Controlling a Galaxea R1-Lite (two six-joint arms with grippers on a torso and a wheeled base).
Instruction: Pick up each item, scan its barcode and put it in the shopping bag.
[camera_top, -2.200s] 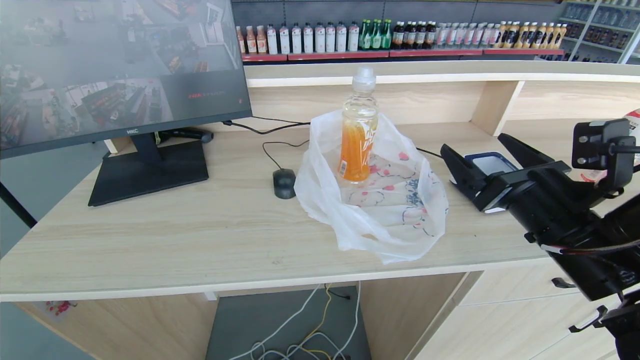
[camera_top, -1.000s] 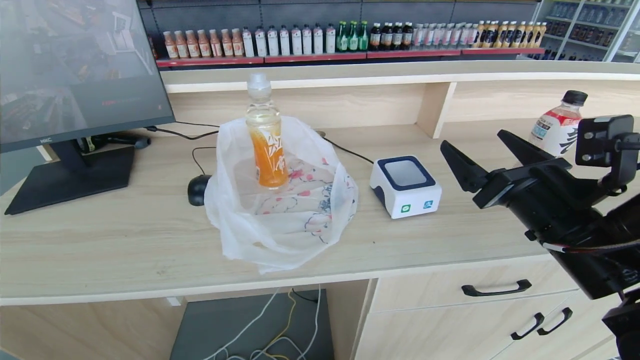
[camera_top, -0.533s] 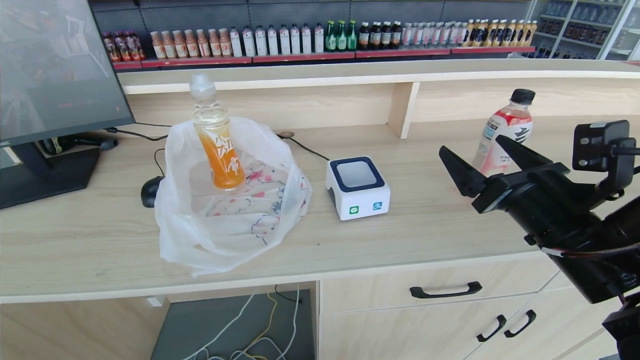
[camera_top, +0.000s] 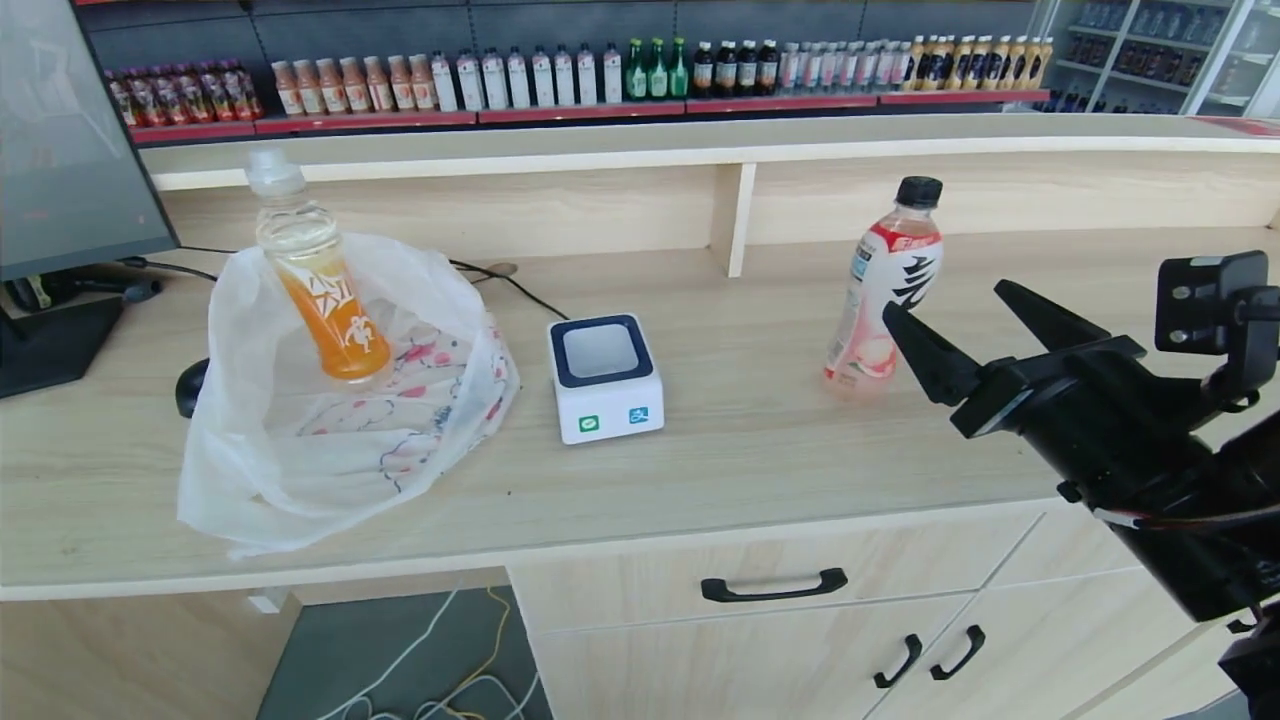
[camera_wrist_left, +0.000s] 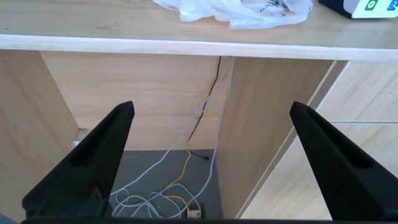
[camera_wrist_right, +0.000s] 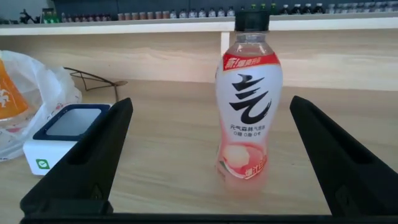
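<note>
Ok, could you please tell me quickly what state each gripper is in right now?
Left gripper: open, holding nothing.
Right gripper: open, holding nothing, facing the pink bottle.

The pink bottle (camera_top: 885, 290), near the counter's (camera_top: 760, 450) right end, carries a white label with one big black brush character. A red band of white print runs above the character and two lines of small dark print below. A round fruit picture with tiny print sits near the base. The scanner (camera_top: 605, 378), mid-counter, bears two small square icons on its front, one green, one blue. The orange bottle (camera_top: 318, 290) in the bag (camera_top: 290, 470) shows white characters, not legible.
</note>
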